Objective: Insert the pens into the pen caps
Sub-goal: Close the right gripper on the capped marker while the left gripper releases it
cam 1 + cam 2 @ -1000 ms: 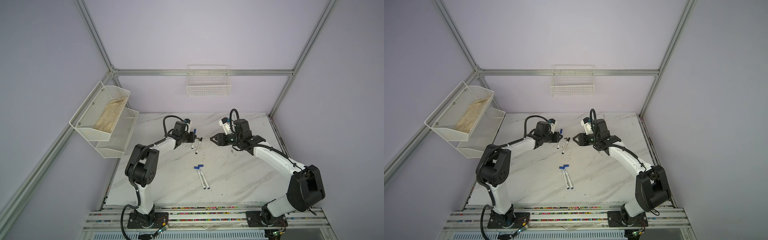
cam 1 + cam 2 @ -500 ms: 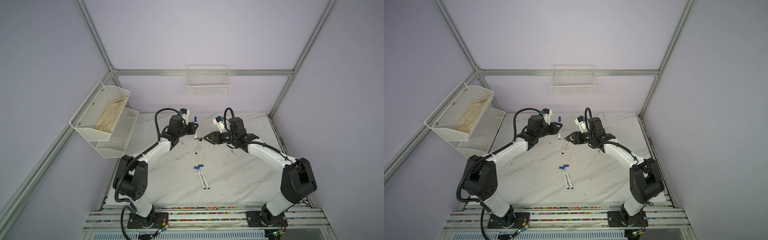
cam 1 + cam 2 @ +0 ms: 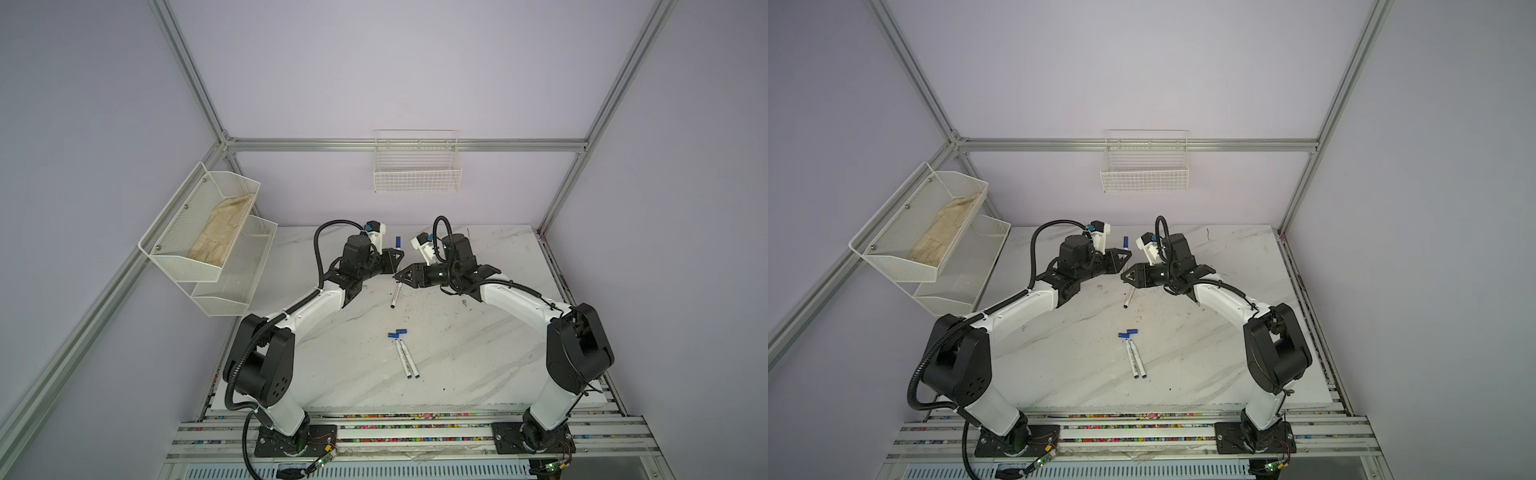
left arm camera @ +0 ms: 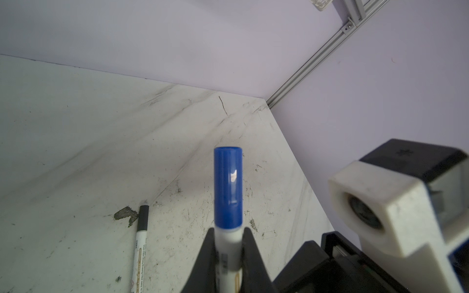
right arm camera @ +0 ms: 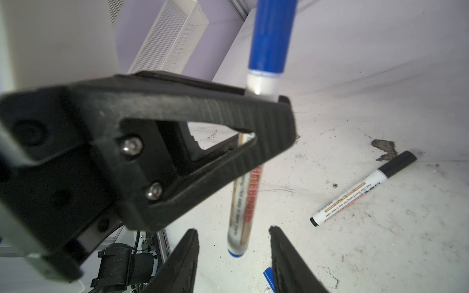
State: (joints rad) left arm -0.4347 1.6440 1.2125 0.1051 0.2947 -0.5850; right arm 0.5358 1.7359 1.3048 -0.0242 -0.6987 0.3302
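Fingers [image 4: 203, 258] of the left gripper [image 3: 397, 257] clamp a blue-capped pen [image 4: 228, 238], newly lifted upright at mid-frame in both top views. Beside it the right gripper [image 5: 232, 228], jaws apart, has closed in, probably to seat the cap [image 4: 228, 187].

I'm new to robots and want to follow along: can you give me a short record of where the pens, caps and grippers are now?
left gripper: shut on blue-capped pen, held off the table
right gripper: open, empty, near that pen's lower end
black-capped pen: lying on the table
uncapped pens: two, side by side near the front edge
loose blue caps: two, just beyond those pens' tips
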